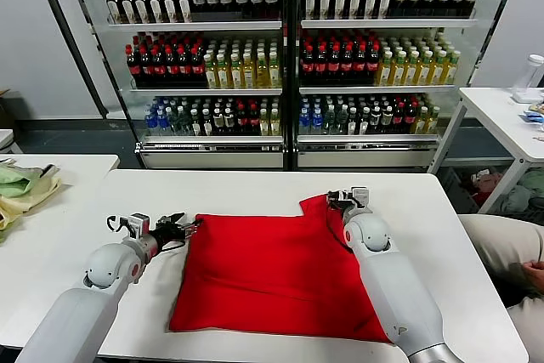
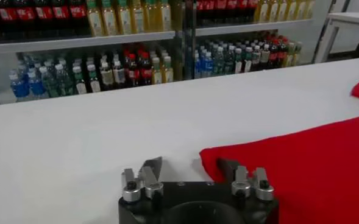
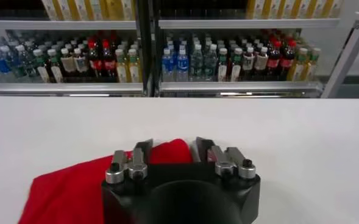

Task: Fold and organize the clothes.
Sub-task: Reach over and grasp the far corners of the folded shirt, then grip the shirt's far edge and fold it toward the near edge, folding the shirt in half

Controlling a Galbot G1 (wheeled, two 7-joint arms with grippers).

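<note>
- Both arms reach forward from the near edge of the white table [image 1: 280,189], the left one on the left, the right one on the right.
- Between them lies the red shirt [image 1: 272,269], spread flat with its plain side up, roughly in the middle of the table.
- Left gripper [image 1: 183,229] sits low at the shirt's left edge, near the far left corner.
- From the left wrist, its fingers [image 2: 150,167] stand apart; one is on the bare table, the other is at the cloth's corner [image 2: 228,165], with the corner between them. They are not pressed together on the cloth.
- Right gripper [image 1: 348,201] is at the shirt's far right corner, where the cloth rises in a small peak.
- From the right wrist, its two fingers [image 3: 142,149] straddle that raised bump of red cloth [image 3: 170,151]; a gap shows on each side, so whether they pinch it I cannot tell.
- Behind the table stand glass-fronted coolers [image 1: 289,57] full of bottled drinks.
- At the far left, on a second white table [image 1: 68,166], lies a pale green and yellow cloth pile [image 1: 21,189], well apart from the shirt.
- A person's leg in light trousers [image 1: 510,248] shows at the right edge.
</note>
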